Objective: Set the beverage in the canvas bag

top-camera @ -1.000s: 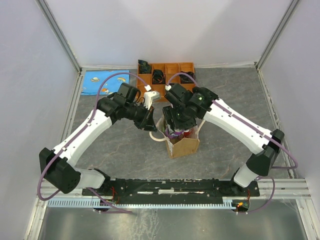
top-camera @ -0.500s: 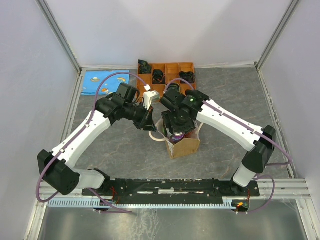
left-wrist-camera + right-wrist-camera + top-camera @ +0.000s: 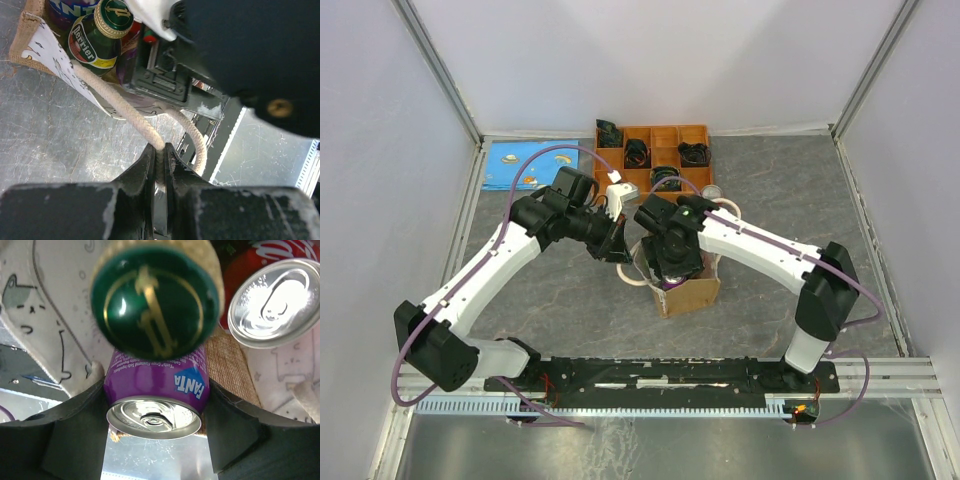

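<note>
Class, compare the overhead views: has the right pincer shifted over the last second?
Yes. Judged against the orange tray, the right pincer, gripping the purple can, has drawn away toward the near edge and slightly left, over the canvas bag.

White arm links [image 3: 485, 268], black joints [image 3: 430, 345], purple cables [image 3: 535, 160]; black L hand [image 3: 159, 152], R hand [image 3: 156, 412].
</note>
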`<control>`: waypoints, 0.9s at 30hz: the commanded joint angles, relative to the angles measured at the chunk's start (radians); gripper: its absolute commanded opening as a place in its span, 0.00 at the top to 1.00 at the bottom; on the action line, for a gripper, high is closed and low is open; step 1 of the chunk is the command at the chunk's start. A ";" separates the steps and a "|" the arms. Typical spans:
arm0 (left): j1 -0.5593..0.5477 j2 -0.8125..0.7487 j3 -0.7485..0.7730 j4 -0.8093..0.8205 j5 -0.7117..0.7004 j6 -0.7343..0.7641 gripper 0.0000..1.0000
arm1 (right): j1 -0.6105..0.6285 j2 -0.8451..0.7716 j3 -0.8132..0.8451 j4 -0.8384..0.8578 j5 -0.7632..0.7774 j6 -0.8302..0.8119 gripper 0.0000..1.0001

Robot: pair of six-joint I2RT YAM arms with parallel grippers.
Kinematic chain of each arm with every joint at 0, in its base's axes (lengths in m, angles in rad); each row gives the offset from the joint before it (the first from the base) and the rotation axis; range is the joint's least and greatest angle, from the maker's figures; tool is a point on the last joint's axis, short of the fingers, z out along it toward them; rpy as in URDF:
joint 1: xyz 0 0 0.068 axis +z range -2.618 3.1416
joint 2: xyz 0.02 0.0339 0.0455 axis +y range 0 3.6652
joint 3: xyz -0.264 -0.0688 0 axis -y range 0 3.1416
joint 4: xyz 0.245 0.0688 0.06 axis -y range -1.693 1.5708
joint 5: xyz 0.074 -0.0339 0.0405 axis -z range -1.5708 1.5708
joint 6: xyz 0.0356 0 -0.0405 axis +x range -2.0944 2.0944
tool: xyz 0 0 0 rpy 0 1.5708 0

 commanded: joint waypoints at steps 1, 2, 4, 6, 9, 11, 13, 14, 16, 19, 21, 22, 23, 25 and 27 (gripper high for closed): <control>-0.006 -0.047 -0.001 -0.002 0.071 0.043 0.92 | 0.007 0.013 0.011 0.094 0.017 0.029 1.00; -0.007 -0.049 -0.002 -0.002 0.071 0.043 0.92 | 0.007 0.017 0.010 0.102 0.022 0.029 1.00; -0.005 -0.052 -0.006 -0.002 0.072 0.045 0.92 | 0.007 0.027 0.009 0.117 0.027 0.029 1.00; -0.005 -0.054 -0.007 -0.006 0.074 0.047 0.92 | 0.007 0.041 0.010 0.124 0.026 0.031 1.00; -0.006 -0.058 -0.009 -0.006 0.074 0.048 0.92 | 0.008 0.053 -0.002 0.133 0.025 0.031 1.00; -0.005 -0.060 -0.009 -0.006 0.074 0.049 0.92 | 0.008 0.059 -0.018 0.144 0.023 0.032 1.00; -0.006 -0.060 -0.009 -0.006 0.076 0.048 0.92 | 0.008 0.068 -0.030 0.148 0.017 0.033 0.99; -0.005 -0.060 -0.009 -0.006 0.076 0.049 0.92 | 0.009 0.073 -0.033 0.149 0.013 0.033 0.97; -0.006 -0.059 -0.007 -0.006 0.076 0.051 0.92 | 0.011 0.078 -0.037 0.152 0.009 0.034 0.84; -0.006 -0.056 -0.003 -0.017 0.076 0.061 0.89 | 0.016 0.077 -0.035 0.160 0.009 0.029 0.60; -0.005 -0.053 0.001 -0.025 0.074 0.070 0.81 | 0.017 0.077 -0.028 0.162 0.009 0.020 0.45; -0.005 -0.050 0.004 -0.028 0.072 0.076 0.76 | 0.019 0.077 -0.025 0.162 0.010 0.016 0.41; -0.006 -0.048 0.007 -0.033 0.072 0.080 0.70 | 0.019 0.078 -0.022 0.163 0.010 0.012 0.39; -0.006 -0.046 0.011 -0.034 0.071 0.088 0.54 | 0.020 0.078 -0.017 0.164 0.011 0.009 0.34; -0.005 -0.045 0.014 -0.036 0.071 0.092 0.44 | 0.020 0.076 -0.011 0.166 0.011 0.006 0.28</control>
